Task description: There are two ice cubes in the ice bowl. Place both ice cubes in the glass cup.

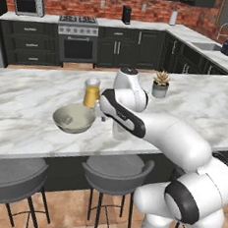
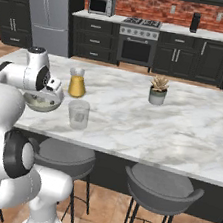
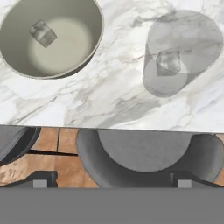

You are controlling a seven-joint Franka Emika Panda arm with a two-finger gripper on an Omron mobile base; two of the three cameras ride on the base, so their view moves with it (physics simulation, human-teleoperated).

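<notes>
On the marble desk [image 3: 109,87], seen from my hand, the ice bowl [image 3: 83,57] sits at the left with one ice cube [image 3: 43,33] lying inside it near the far wall. To the right, apart from the bowl, stands the glass cup [image 3: 192,39], the other ice cube [image 3: 168,62] resting on its bottom. My pincer [image 3: 112,183] hangs above the desk edge, jaws spread wide and holding nothing.

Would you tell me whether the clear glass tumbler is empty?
No: the clear glass tumbler holds one pale ice cube, seen through it from above.
</notes>
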